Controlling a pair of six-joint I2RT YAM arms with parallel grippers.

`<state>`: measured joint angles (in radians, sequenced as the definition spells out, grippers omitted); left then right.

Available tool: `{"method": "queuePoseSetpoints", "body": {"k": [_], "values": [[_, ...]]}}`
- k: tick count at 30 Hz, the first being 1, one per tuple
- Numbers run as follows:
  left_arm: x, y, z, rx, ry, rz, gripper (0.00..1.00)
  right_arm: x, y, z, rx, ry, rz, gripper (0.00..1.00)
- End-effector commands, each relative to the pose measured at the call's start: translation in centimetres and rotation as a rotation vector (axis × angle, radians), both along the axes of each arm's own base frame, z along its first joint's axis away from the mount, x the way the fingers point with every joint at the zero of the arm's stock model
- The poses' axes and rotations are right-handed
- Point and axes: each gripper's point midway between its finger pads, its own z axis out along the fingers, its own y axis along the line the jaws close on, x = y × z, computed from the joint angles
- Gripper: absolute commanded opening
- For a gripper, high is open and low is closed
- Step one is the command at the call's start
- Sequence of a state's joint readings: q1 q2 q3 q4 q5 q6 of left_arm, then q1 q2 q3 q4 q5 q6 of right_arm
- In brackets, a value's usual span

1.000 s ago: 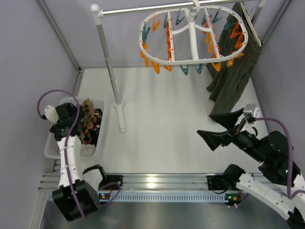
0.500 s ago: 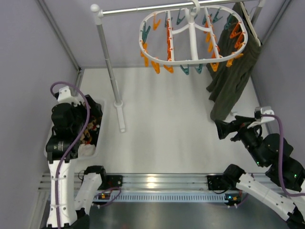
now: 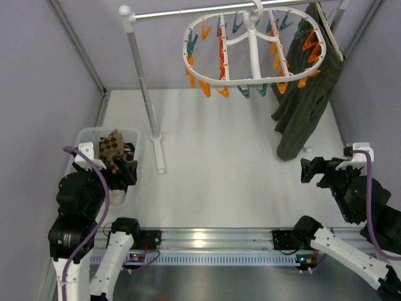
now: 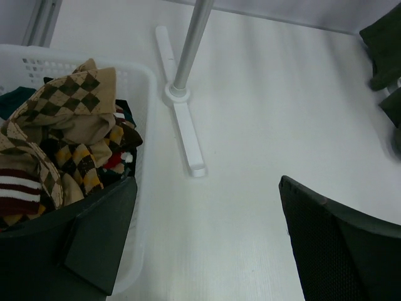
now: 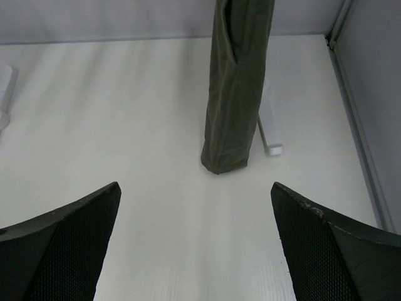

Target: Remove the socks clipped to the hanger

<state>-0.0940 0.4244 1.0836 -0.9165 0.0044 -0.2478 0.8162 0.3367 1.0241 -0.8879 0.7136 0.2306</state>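
Your left claw (image 4: 207,251) is spread wide, holding nothing, at the rim of the basket (image 4: 149,125) where the socks (image 4: 69,132) lie heaped. Your right claw (image 5: 194,251) is released too, facing the olive garment (image 5: 235,81). The hanger (image 3: 251,47) hangs from the rail (image 3: 188,10), well apart from both.

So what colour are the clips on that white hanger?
Orange and teal clips on the hanger, clearest in the top external view.

Argyle socks (image 4: 69,119) lie heaped; white clip-lined hanger (image 3: 252,53) hangs level.
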Motion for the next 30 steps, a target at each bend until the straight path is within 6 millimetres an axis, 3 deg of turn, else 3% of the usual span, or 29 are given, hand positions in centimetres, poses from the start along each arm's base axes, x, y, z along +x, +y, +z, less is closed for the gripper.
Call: {"method": "queuePoseSetpoints", "body": {"k": [1,8,30], "values": [[-1.23,-0.91,-0.11,0.006,-0.012,-0.068,0.99,-0.33,-1.21,-0.61,-0.073,0.037,-0.034,1.0],[-1.9,-1.38,-0.73,-0.009,-0.026,-0.096,0.98,-0.79,-1.65,0.22,-0.045,0.019,-0.034,0.99],[-1.99,-1.11,-0.34,-0.023,-0.04,-0.075,0.99,-0.34,-0.83,-0.58,-0.041,0.009,-0.013,0.99]]}}
